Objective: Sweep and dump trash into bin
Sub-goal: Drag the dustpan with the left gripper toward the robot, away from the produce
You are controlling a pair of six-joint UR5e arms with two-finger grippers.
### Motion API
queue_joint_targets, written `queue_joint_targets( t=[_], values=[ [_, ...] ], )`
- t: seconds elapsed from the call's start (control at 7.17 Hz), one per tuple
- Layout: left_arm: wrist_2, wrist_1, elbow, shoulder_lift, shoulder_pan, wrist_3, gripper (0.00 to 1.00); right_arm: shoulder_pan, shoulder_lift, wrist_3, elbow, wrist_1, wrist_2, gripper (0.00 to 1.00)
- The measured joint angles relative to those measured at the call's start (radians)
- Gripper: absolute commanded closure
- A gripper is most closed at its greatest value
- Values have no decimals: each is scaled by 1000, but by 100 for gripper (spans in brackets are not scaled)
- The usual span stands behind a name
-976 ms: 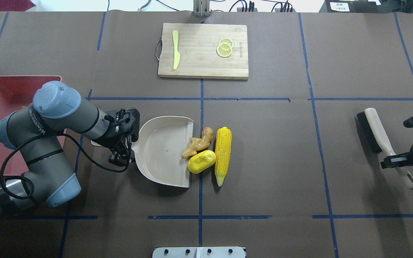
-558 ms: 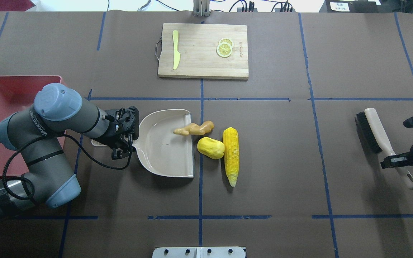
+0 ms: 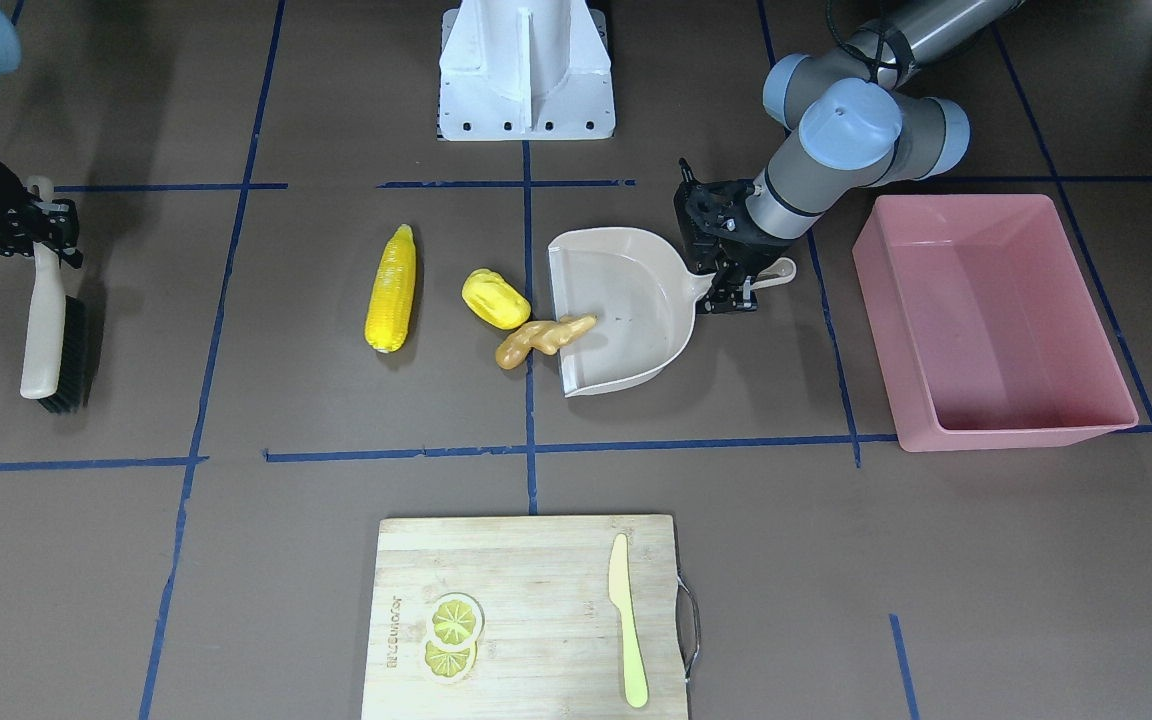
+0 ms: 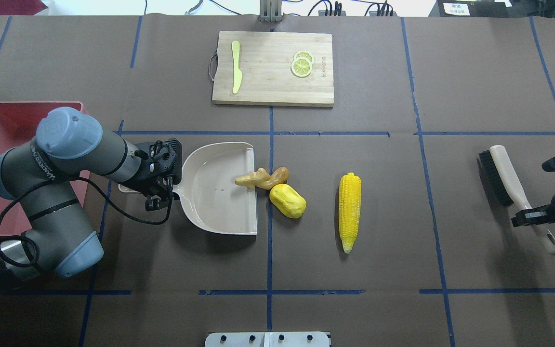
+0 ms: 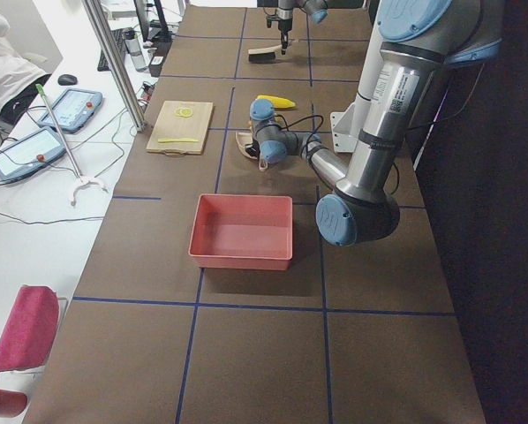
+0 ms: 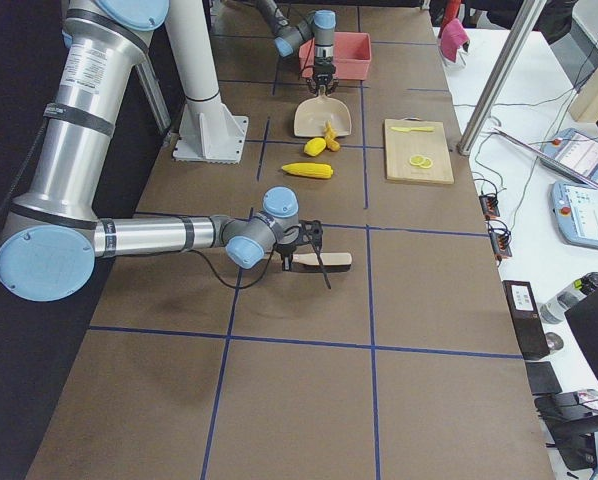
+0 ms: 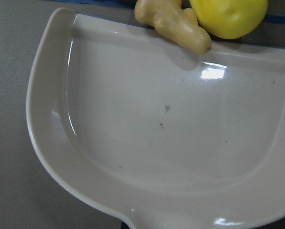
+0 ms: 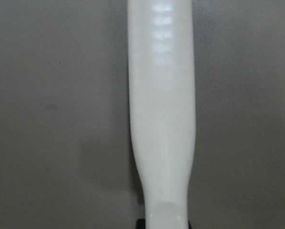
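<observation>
My left gripper [image 4: 163, 189] is shut on the handle of the beige dustpan [image 4: 217, 193], which lies flat on the table. The tan ginger root [image 4: 261, 177] lies across the pan's open lip, half inside. The yellow potato-like piece [image 4: 287, 200] sits just outside the lip, touching the ginger. The corn cob [image 4: 350, 212] lies apart, further right. The pink bin [image 4: 3, 126] stands at the left edge, partly behind my left arm, and is empty in the front view [image 3: 996, 315]. My right gripper [image 4: 530, 215] is shut on the handle of a brush [image 4: 503, 176] at the far right.
A wooden cutting board [image 4: 272, 67] at the back centre carries a pale yellow knife [image 4: 236, 72] and two lemon slices [image 4: 302, 64]. Blue tape lines cross the brown table. The robot base plate [image 4: 268, 340] is at the front edge.
The dustpan shifted toward the back of the table and turned. The corn rolled well away to the right, the potato moved right, and the ginger now lies across the lip. The right arm is unchanged.
</observation>
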Motion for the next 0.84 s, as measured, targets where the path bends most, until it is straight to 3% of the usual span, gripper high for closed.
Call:
queue_joint_targets(
  t=[0.56,0.84],
  values=[
    [3,67,-29,0,-7,17,97,-2,10,11,5,-9,13,100],
    [29,242,-113,-12,3,99,97,-8,24,21,41,-78,21,100]
  ],
)
